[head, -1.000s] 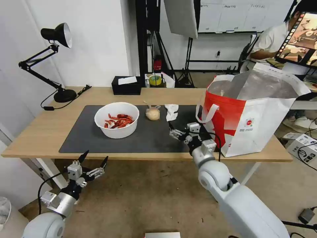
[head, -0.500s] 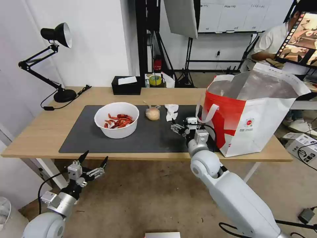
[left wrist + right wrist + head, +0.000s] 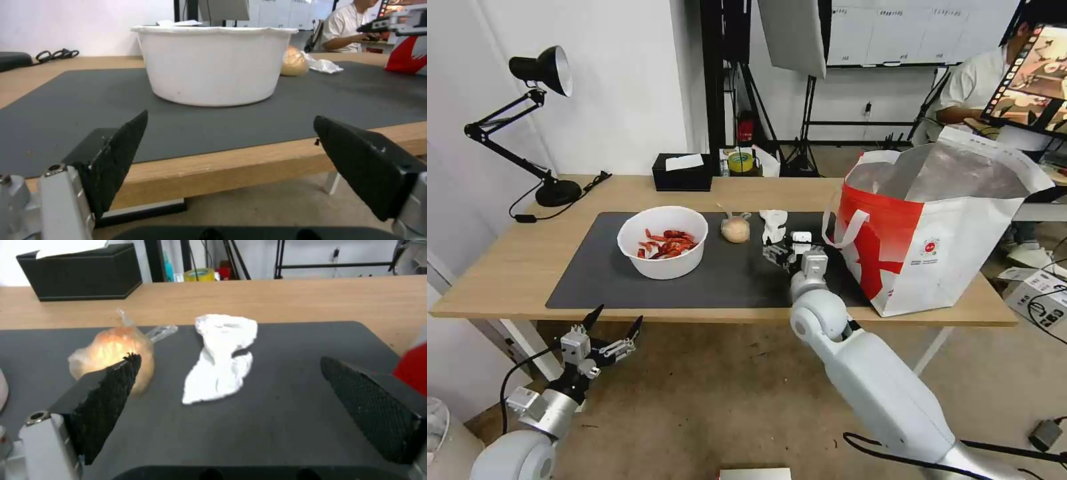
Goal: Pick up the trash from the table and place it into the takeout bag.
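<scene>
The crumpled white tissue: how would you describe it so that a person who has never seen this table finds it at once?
Look at the dark grey mat on the table. Near its far edge, beside the takeout bag, lies the crumpled white tissue, just ahead of the open right claw. Unlike the small beige-filled plastic bag next to it, it is plain white paper, loose and empty.

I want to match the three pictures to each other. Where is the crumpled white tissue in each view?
Head view: crumpled white tissue on the mat, just beyond the right gripper.
Left wrist view: far off, beside the beige bag.
Right wrist view: central, ahead of the open fingers.
Shared landmark: that beige bag.
</scene>
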Available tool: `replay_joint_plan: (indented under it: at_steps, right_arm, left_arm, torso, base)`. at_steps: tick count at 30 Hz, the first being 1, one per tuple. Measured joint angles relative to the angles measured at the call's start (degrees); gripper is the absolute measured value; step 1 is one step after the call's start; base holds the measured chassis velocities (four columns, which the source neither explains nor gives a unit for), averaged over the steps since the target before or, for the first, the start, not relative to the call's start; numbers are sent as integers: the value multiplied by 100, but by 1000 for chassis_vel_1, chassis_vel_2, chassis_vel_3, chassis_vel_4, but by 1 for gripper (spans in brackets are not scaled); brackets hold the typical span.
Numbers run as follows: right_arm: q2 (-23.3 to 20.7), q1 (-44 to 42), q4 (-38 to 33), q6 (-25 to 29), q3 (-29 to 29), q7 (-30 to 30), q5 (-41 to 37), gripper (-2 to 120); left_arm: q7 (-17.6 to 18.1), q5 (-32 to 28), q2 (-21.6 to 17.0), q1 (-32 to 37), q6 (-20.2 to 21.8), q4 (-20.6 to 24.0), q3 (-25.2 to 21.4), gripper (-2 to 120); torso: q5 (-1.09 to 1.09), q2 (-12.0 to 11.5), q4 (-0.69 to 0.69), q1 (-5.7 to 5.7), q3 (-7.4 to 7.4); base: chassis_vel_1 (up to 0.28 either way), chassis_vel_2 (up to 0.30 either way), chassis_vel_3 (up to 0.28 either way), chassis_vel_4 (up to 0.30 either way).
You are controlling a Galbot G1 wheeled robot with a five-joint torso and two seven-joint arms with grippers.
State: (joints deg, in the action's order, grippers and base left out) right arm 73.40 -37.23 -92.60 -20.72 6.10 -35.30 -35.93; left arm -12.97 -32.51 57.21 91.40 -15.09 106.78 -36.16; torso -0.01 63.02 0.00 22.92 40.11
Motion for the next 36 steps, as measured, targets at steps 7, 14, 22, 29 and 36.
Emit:
replay_joint_plan:
  at_steps: [7,14,22,29,36]
  right_arm:
    - [160,431,321,-144,119,-133,-119,100]
    - [389,854,730,-353,202,-383,-257,100]
    - [571,1131,1112,-508,220,-535,-332,100]
    - [692,1327,1555,-659,227,-537,-334,100]
    - [806,1530,1987,-932,250,-453,-309,100]
  left_arm:
    - [-1,-2,13,-11,0,-7,11,100]
    - [-8,-10,4,-6,-5,-5,17,100]
    - [-9,-19,-20,-14,-5,-5,44,100]
    - [-10,-6,23,-30,-5,-35,121,100]
    - [-11,3,42,-44,-1,-63,156,100]
  torso:
    - [0,0,0,0,0]
    - [0,0,0,0,0]
    - [0,0,0,0,0]
    - [0,0,0,-1,0]
    - [1,0,0,0,0]
  base:
    - [0,0,0,0]
    - [0,0,0,0]
    - [0,0,0,0]
    - [0,0,0,0]
    - [0,0,0,0]
